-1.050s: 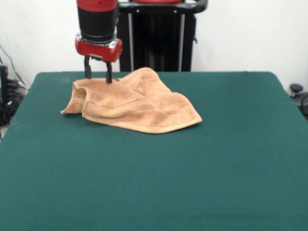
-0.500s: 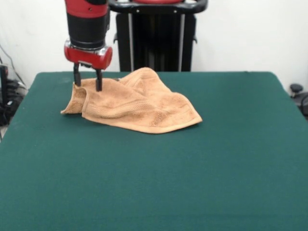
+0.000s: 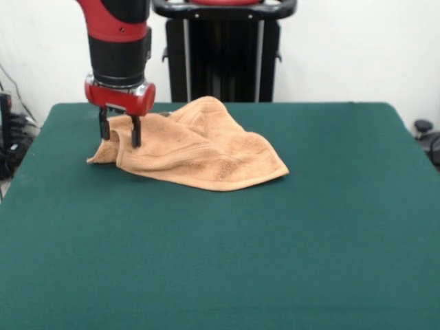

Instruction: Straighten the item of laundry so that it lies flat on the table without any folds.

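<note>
Towel (image 3: pixel 196 148) first: from across the table it sits crumpled in the far left part of the green surface, an orange-tan heap with a raised hump toward the back and a flatter flap running out to a pointed corner on the right. Its left end curls up into a small fold, and a woven band shows along the front edge.

The table (image 3: pixel 289 240) is covered in dark green felt-like cloth, and the whole near half of it is bare, as is the right side out to the edge. The towel's left corner lies near the table's left edge, while its back hump comes close to the far edge. Behind the table stands a white wall, with a black upright frame (image 3: pixel 223 51) in the middle. Some dark gear shows off the left edge (image 3: pixel 10 137) and a small black knob-like thing (image 3: pixel 423 127) off the right.

The red and black arm (image 3: pixel 117 41) comes down over the towel's left end. Its gripper (image 3: pixel 119 130) has two dark fingers (image 3: pixel 135 130) fully parted, straddling the curled-up fold of cloth, one on either side. Whether they touch the cloth I cannot tell; they are not pinched together on it.

Only this one view is on hand.
</note>
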Robot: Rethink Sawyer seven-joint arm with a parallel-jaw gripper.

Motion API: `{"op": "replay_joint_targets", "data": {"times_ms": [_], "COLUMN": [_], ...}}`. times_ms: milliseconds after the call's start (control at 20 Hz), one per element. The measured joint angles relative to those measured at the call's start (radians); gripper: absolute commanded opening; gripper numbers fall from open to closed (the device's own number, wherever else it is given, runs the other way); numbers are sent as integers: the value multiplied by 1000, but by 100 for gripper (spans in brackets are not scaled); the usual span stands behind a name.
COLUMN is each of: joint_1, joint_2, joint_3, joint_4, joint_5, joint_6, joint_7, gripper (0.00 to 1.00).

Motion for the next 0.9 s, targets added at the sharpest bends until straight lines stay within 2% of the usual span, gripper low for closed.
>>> {"op": "replay_joint_targets", "data": {"times_ms": [900], "joint_1": [0], "joint_2": [30], "joint_3": [3], "joint_4": [-10], "joint_5": [0], "joint_6": [0], "joint_7": [0], "gripper": [100]}}
